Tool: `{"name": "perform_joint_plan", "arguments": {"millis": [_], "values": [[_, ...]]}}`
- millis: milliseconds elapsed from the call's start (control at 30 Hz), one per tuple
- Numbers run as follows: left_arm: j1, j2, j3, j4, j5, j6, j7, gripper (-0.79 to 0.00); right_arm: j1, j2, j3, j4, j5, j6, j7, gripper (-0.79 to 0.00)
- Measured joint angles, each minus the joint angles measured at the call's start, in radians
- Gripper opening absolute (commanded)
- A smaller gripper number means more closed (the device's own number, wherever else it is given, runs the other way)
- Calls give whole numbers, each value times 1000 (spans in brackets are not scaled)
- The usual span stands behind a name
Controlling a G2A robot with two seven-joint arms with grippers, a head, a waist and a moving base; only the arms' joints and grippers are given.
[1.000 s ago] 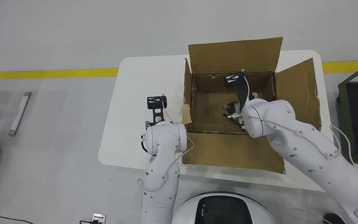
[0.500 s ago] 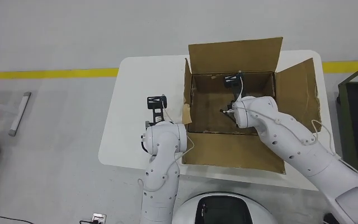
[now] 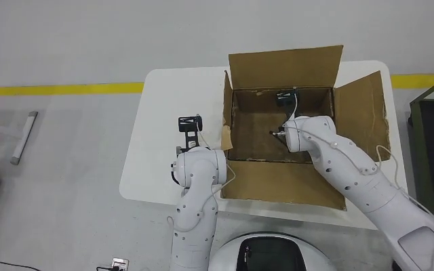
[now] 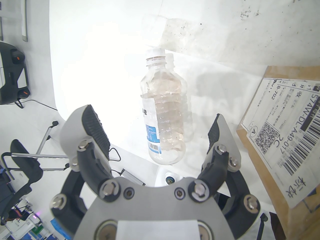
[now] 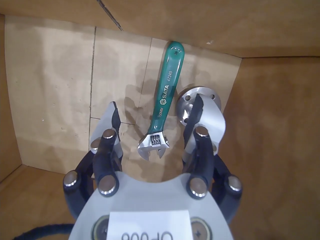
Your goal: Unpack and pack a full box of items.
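Note:
A clear plastic bottle (image 4: 162, 116) with a white cap lies on the white table (image 4: 100, 38) beside the cardboard box (image 4: 282, 126). My left gripper (image 4: 153, 116) hovers over it, open, a finger on each side of the bottle and apart from it. Inside the open box (image 3: 352, 101), a green-handled adjustable wrench (image 5: 166, 93) lies on the floor with a round metal flange (image 5: 190, 96) next to it. My right gripper (image 5: 156, 102) is low in the box, open, its fingers straddling the wrench's head end; one finger covers part of the flange.
The box's flaps (image 3: 285, 64) stand open on all sides, and its walls (image 5: 275, 131) close in around my right gripper. The table edge (image 4: 56, 96) lies near my left gripper. Bare tabletop (image 3: 176, 95) stretches left of the box.
My right arm has shifted inside the box, its wrist swinging left and lower over the box floor. The left arm has stayed still.

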State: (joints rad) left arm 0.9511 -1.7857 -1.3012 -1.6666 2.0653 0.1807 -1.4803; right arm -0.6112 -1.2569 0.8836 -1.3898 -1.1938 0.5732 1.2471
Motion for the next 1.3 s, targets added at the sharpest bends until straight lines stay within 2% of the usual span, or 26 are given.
{"name": "perform_joint_plan", "arguments": {"millis": [200, 233, 267, 300, 533, 767, 900, 1000, 1033, 1067, 1133, 1167, 1300], "values": [[0, 0, 0, 0, 0, 0, 0, 0, -9, -23, 21, 17, -24, -12, 12, -200], [0, 0, 0, 0, 0, 0, 0, 0, -10, -27, 24, 20, -27, -13, 13, -240], [0, 0, 0, 0, 0, 0, 0, 0, -11, -30, 28, 22, -27, -16, 16, -351], [0, 0, 0, 0, 0, 0, 0, 0, -12, -34, 33, 25, -27, -19, 19, -397], [0, 0, 0, 0, 0, 0, 0, 0, -22, -55, 67, 30, -21, -41, 41, -465], [0, 0, 0, 0, 0, 0, 0, 0, -38, -70, 105, -15, 38, -63, 62, -477], [0, 0, 0, 0, 0, 0, 0, 0, -46, -72, 126, -65, 55, -74, 72, -425], [0, 0, 0, 0, 0, 0, 0, 0, -57, -70, 152, -83, 38, -55, 54, -422], [0, 0, 0, 0, 0, 0, 0, 0, -61, -70, 163, -83, 39, -46, 45, -409], [0, 0, 0, 0, 0, 0, 0, 0, -65, -70, 173, -80, 42, -37, 37, -302], [0, 0, 0, 0, 0, 0, 0, 0, -70, -72, 189, -68, 46, -20, 19, -379], [0, 0, 0, 0, 0, 0, 0, 0, -70, -74, 192, -62, 48, -14, 14, -360], [0, 0, 0, 0, 0, 0, 0, 0, -62, -83, 198, -29, 56, 2, -2, -413]]}}
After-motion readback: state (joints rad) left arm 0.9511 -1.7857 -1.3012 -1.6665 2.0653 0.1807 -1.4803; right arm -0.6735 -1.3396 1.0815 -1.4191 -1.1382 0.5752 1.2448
